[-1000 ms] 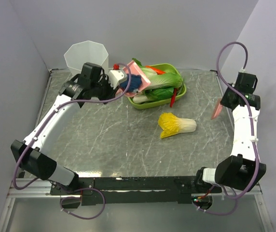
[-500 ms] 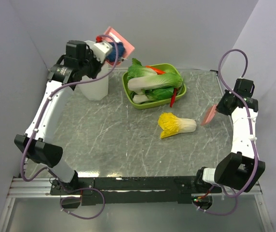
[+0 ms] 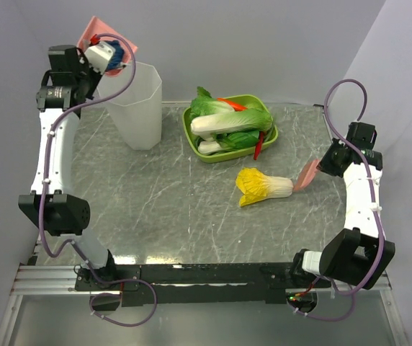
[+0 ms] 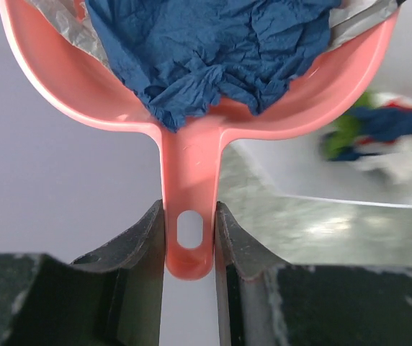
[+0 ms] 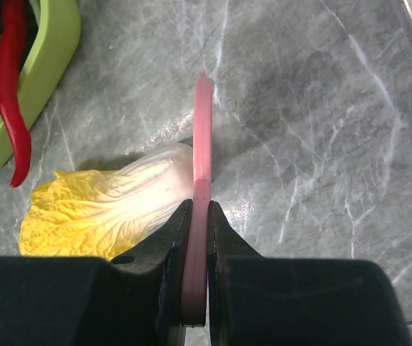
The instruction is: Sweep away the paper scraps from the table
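- From above, the left gripper (image 3: 94, 56) hung high over the bin (image 3: 140, 104) at the table's (image 3: 155, 202) far left corner, carrying the dustpan (image 3: 91, 30) with the scraps (image 3: 122, 52) in it. That height probably served to tip the load into the bin.
- No scraps could be made out on the table here, so the sweeping looked done and the emptying not yet.
- The right gripper (image 3: 321, 167) hovered well above the table near the right edge, its scraper (image 3: 308, 175) just beside the cabbage's (image 3: 263, 186) stem end. The tray (image 3: 272, 133) with the chilli (image 3: 258, 148) stood at the far edge.
- At the left wrist, both fingers (image 4: 145, 245) were clamped on the dustpan's handle near its hanging hole. This kept the pan level enough to hold a dark blue wad and some grey-white paper.
- Beyond the pan, blurred coloured bits seemed to lie inside the bin; what they were could not be told.
- At the right wrist, the jaws were pinched tight on the scraper, seen edge-on and upright. Its tip was close to the cabbage; contact could not be told. It looked parked clear of the dumping.
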Controlling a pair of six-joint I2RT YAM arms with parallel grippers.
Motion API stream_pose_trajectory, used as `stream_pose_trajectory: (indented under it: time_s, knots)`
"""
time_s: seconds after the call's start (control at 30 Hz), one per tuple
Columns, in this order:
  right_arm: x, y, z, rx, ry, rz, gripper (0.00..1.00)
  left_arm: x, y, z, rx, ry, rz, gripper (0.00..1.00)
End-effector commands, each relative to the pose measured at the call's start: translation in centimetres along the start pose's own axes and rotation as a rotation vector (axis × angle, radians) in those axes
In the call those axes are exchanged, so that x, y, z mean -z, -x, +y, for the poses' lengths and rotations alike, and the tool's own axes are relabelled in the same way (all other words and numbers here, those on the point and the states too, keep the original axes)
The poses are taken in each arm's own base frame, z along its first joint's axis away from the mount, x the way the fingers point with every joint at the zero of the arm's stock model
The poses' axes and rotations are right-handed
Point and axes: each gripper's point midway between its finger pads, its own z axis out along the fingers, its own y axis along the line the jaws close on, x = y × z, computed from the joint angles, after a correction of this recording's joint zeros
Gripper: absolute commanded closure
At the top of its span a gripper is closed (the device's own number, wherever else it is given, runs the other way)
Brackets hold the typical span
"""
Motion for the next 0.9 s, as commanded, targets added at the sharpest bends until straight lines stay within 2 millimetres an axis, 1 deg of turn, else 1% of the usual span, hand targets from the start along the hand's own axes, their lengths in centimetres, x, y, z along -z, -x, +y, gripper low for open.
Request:
stream_pose_trajectory:
  time_s: [0.0, 0.03, 0.07, 0.1, 0.13, 0.2, 0.3, 0.37, 0.4, 0.43, 0.47, 0.5, 0.53, 0.57, 0.6, 0.67, 0.7, 0.73, 0.77, 0.8, 0.83, 0.87]
  knots:
    - [0.9, 1.0, 0.6, -0.018, 0.032, -0.060, 1.00, -0.3, 0.6, 6.1, -0.135, 0.160, -0.021, 0.99]
    - [0.8, 0.9, 0.5, -0.018, 0.031, -0.056, 1.00, -0.2, 0.9, 7.0, -0.179, 0.179, -0.024, 0.99]
    - [0.8, 0.9, 0.5, -0.016, 0.033, -0.058, 1.00, -1.0, 0.3, 7.3, -0.204, 0.179, -0.005, 0.99]
    - [0.8, 0.8, 0.4, -0.023, 0.033, -0.059, 1.00, -1.2, 0.3, 7.8, -0.231, 0.190, -0.001, 0.99]
    - [0.8, 0.7, 0.4, -0.023, 0.034, -0.055, 1.00, -1.3, 0.3, 8.3, -0.303, 0.197, 0.010, 0.99]
    - [0.7, 0.4, 0.5, -0.029, 0.041, -0.050, 1.00, -1.8, 0.1, 8.8, -0.386, 0.213, 0.028, 0.99]
    - [0.8, 0.3, 0.5, -0.033, 0.048, -0.050, 1.00, -2.0, 0.8, 9.9, -0.569, 0.246, 0.035, 0.99]
    - [0.8, 0.2, 0.6, -0.034, 0.052, -0.050, 1.00, -2.2, 1.1, 10.3, -0.639, 0.263, 0.034, 0.99]
    - [0.9, 0.3, 0.6, -0.033, 0.053, -0.052, 1.00, -2.2, 1.4, 10.7, -0.704, 0.275, 0.038, 0.99]
    - [0.9, 0.3, 0.6, -0.034, 0.054, -0.053, 1.00, -2.3, 1.4, 10.8, -0.734, 0.279, 0.044, 0.99]
    - [0.9, 0.3, 0.5, -0.036, 0.053, -0.054, 1.00, -2.3, 2.0, 11.2, -0.764, 0.304, 0.033, 0.99]
    - [0.9, 0.2, 0.5, -0.036, 0.052, -0.052, 1.00, -2.3, 2.2, 11.4, -0.829, 0.311, 0.037, 0.99]
    - [0.9, 0.2, 0.5, -0.037, 0.052, -0.054, 1.00, -2.6, 2.0, 11.3, -0.861, 0.309, 0.045, 0.99]
    - [0.9, 0.0, 0.4, -0.040, 0.054, -0.050, 1.00, -2.4, 2.6, 11.7, -0.889, 0.339, 0.037, 0.99]
    - [0.9, 0.0, 0.5, -0.041, 0.057, -0.049, 1.00, -2.4, 2.6, 11.8, -0.947, 0.342, 0.048, 0.99]
    - [0.9, -0.1, 0.5, -0.044, 0.062, -0.048, 1.00, -2.6, 2.6, 11.6, -0.998, 0.337, 0.045, 0.99]
    - [1.0, -0.2, 0.5, -0.044, 0.062, -0.048, 1.00, -2.4, 3.1, 11.7, -1.036, 0.353, 0.036, 0.99]
    - [1.0, -0.3, 0.5, -0.044, 0.062, -0.046, 1.00, -2.8, 2.9, 11.4, -1.059, 0.345, 0.037, 0.99]
    - [1.0, -0.4, 0.4, -0.045, 0.062, -0.045, 1.00, -2.6, 3.2, 11.4, -1.081, 0.351, 0.026, 0.99]
    - [1.0, -0.3, 0.5, -0.043, 0.065, -0.049, 1.00, -2.2, 3.9, 11.9, -1.116, 0.393, 0.015, 0.99]
    - [1.0, -0.4, 0.4, -0.044, 0.064, -0.048, 1.00, -2.7, 3.6, 11.4, -1.135, 0.386, 0.016, 0.99]
    - [1.0, -0.3, 0.4, -0.046, 0.064, -0.049, 1.00, -2.5, 3.8, 11.6, -1.149, 0.402, 0.008, 0.99]
